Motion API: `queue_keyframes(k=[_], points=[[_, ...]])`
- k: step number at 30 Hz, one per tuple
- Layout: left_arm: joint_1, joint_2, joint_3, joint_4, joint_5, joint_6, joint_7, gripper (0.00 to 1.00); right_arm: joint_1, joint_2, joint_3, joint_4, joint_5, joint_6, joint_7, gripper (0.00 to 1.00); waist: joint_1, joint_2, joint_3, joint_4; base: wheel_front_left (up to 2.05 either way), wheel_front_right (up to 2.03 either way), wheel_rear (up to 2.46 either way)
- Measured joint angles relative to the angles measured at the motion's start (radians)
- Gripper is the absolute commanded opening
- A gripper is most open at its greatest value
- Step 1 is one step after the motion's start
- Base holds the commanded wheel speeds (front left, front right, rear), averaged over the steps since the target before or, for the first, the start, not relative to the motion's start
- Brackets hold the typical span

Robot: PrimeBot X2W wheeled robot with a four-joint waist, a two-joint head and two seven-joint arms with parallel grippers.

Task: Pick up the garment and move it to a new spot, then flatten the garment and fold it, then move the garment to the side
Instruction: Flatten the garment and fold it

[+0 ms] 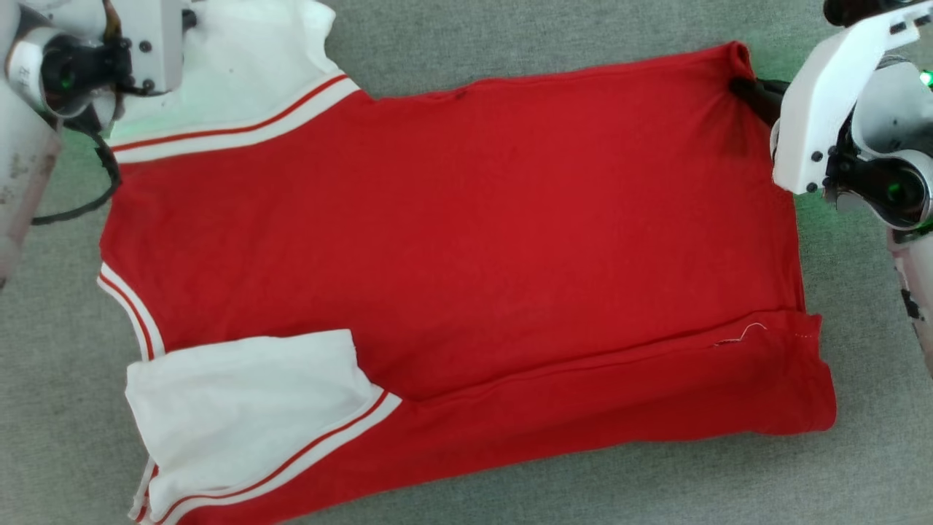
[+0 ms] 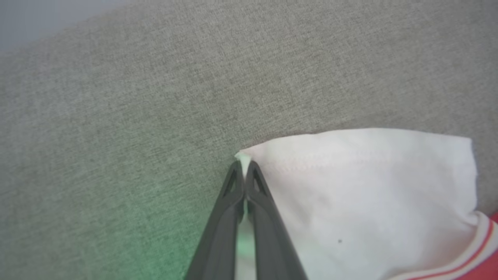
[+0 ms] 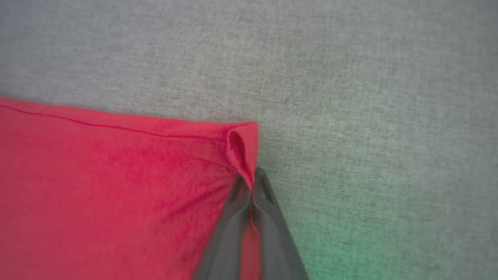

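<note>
The garment [image 1: 466,240] is a red T-shirt with white sleeves and striped trim, laid on grey cloth with its near side and near sleeve folded in over the body, collar end to the left. In the left wrist view my left gripper [image 2: 244,163] is shut on the corner of the far white sleeve [image 2: 362,194], a sliver of white cloth pinched between its tips. My right gripper [image 3: 249,179] is shut on the far hem corner of the red body [image 3: 116,186], where the cloth bunches into a small fold. In the head view its dark fingers [image 1: 754,95] meet that corner. The near sleeve [image 1: 248,408] lies flat on the body.
Grey woven cloth [image 1: 510,29] covers the whole surface around the shirt. A long crease runs along the shirt's near edge [image 1: 619,379]. My white left wrist housing [image 1: 109,51] sits over the far sleeve, and a dark cable [image 1: 87,204] loops beside it.
</note>
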State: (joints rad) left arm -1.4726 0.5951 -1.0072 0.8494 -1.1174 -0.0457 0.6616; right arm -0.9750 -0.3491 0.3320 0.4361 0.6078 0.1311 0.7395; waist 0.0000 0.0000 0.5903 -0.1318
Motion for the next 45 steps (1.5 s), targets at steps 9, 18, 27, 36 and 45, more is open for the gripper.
queue_keyframes(k=[9,18,27,36,45], points=[[-0.001,-0.025,0.001,0.035,0.006,-0.043,-0.078,0.0,-0.017,-0.021,0.043,0.046,0.017,0.0,-0.066,0.0,0.0,0.0,-0.035,0.013,0.0,0.0,0.0],[0.012,0.008,-0.006,-0.017,0.003,-0.069,-0.108,0.0,0.032,-0.093,0.092,0.014,0.053,0.0,-0.159,0.0,0.0,0.0,-0.105,0.044,0.0,0.0,0.0],[0.137,0.114,-0.035,-0.241,0.007,-0.031,-0.098,0.0,0.174,-0.177,0.094,-0.084,0.107,0.0,-0.197,0.0,0.0,0.0,-0.193,0.085,0.0,0.0,0.0],[0.368,0.309,-0.054,-0.728,-0.033,0.183,-0.067,0.0,0.365,-0.239,0.055,-0.187,0.138,0.0,-0.185,0.0,0.0,0.0,-0.275,0.126,0.0,0.0,0.0],[0.576,0.439,-0.086,-1.063,-0.095,0.377,-0.073,0.0,0.505,-0.245,0.008,-0.223,0.137,0.0,-0.14,0.0,0.0,0.0,-0.308,0.148,0.0,0.0,0.0]])
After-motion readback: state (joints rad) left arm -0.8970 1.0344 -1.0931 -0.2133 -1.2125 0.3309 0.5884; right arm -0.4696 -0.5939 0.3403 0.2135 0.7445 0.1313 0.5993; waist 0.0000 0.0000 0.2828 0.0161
